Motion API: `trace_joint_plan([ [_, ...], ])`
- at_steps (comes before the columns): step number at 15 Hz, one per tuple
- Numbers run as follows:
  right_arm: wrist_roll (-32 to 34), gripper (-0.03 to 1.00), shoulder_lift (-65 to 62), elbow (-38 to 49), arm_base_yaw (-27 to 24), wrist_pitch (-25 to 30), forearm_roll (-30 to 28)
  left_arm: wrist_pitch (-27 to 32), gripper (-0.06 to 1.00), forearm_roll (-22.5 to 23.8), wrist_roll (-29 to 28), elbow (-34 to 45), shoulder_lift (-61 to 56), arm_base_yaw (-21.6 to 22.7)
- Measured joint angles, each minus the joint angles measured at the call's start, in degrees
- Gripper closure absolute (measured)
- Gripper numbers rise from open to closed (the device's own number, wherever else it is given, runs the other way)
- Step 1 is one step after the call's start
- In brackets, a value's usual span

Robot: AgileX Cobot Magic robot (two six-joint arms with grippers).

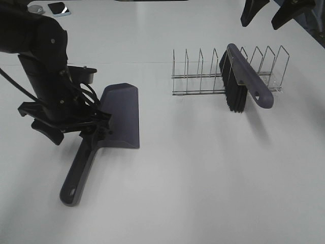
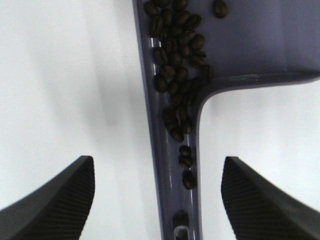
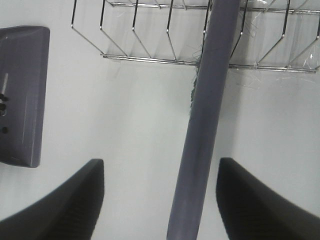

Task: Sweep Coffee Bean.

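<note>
A grey-purple dustpan (image 1: 122, 114) lies flat on the white table, its handle (image 1: 76, 175) pointing toward the front. The coffee beans (image 2: 175, 65) are heaped in the pan's rear corner and trail down the handle channel (image 2: 170, 165); a few show in the right wrist view (image 3: 4, 107). My left gripper (image 1: 96, 124) (image 2: 157, 200) is open, its fingers on either side of the handle and apart from it. The brush (image 1: 249, 76) (image 3: 207, 125) stands in a wire rack. My right gripper (image 1: 271, 12) (image 3: 160, 200) is open and empty, above the brush handle.
The wire rack (image 1: 203, 76) (image 3: 150, 55) stands at the back right of the table. A phone (image 1: 57, 7) lies at the far back left. The dustpan's front edge also shows in the right wrist view (image 3: 22, 95).
</note>
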Motion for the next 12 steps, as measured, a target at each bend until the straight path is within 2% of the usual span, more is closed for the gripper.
trace_joint_plan([
  [3,0.0,0.37,-5.56,2.29,0.0,0.0,0.74,1.43,0.31,-0.11,1.2,0.0,-6.36,5.33],
  [7,0.0,0.37,-16.1,8.42,0.0,0.0,0.8,4.64,0.31,0.29,7.33,-0.06,-18.22,17.82],
  [9,0.0,0.37,-22.0,13.87,0.0,0.0,0.8,6.99,0.31,0.4,9.74,-0.06,-23.2,20.57],
  [12,-0.34,0.37,-32.54,22.8,0.0,0.0,0.4,10.77,0.31,0.4,11.86,-0.06,-30.54,20.91],
])
